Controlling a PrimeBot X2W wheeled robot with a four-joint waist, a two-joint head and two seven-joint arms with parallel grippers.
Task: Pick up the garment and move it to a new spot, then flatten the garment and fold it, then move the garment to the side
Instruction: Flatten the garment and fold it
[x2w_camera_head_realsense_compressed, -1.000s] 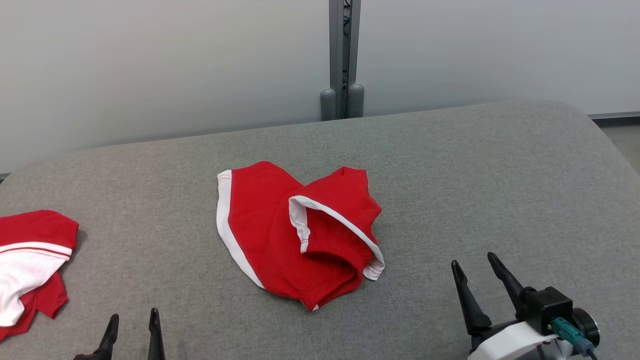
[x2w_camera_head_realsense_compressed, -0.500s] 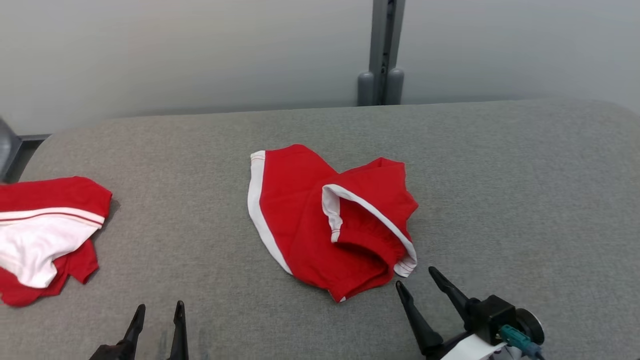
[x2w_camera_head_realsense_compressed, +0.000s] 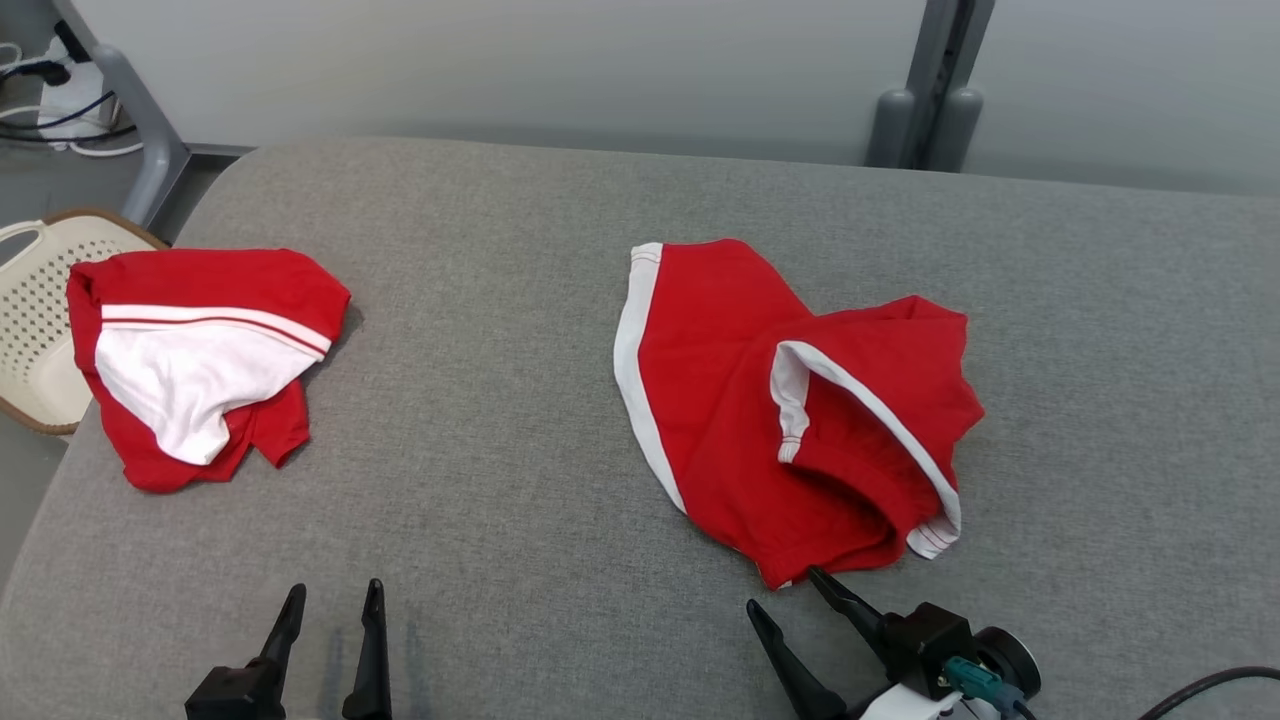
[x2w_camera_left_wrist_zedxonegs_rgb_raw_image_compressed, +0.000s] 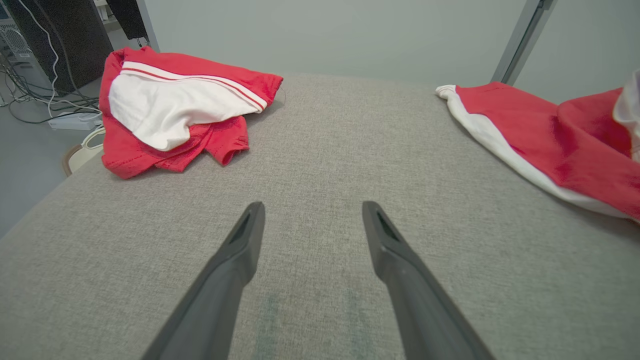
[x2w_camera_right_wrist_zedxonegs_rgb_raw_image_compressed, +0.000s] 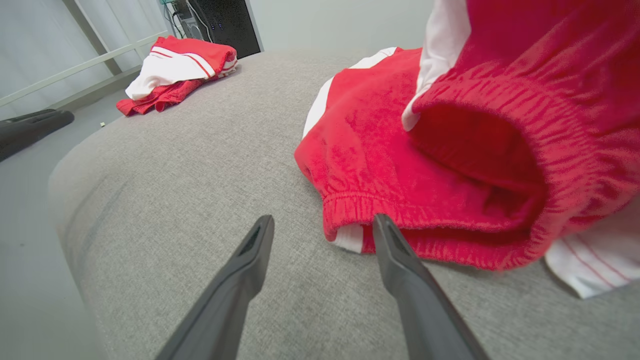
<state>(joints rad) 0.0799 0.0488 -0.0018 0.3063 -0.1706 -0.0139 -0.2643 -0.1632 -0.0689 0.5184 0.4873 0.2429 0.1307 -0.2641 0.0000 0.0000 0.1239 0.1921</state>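
Observation:
The garment (x2w_camera_head_realsense_compressed: 740, 400) is a crumpled pair of red shorts with white side stripes, lying right of the middle of the grey padded table (x2w_camera_head_realsense_compressed: 500, 450). Its elastic waistband gapes toward me in the right wrist view, garment (x2w_camera_right_wrist_zedxonegs_rgb_raw_image_compressed: 400, 165). My right gripper (x2w_camera_head_realsense_compressed: 781, 590) is open just in front of the garment's near corner; in its own view the right gripper (x2w_camera_right_wrist_zedxonegs_rgb_raw_image_compressed: 324, 217) has one fingertip at the hem and the other over bare table. My left gripper (x2w_camera_head_realsense_compressed: 336, 588) is open and empty over the table's near left, left gripper (x2w_camera_left_wrist_zedxonegs_rgb_raw_image_compressed: 313, 205), with the garment (x2w_camera_left_wrist_zedxonegs_rgb_raw_image_compressed: 550, 145) off to its right.
A second red and white garment (x2w_camera_head_realsense_compressed: 200, 350) lies bunched at the table's left edge, beside a cream perforated basket (x2w_camera_head_realsense_compressed: 30, 300) on the floor. A grey post (x2w_camera_head_realsense_compressed: 930, 100) stands behind the table against the wall. Cables lie on the floor at the far left.
The head camera has swung left, shifting the whole picture right and bringing the basket into view. My right gripper has come in close to the garment's near corner. Both grippers stay open.

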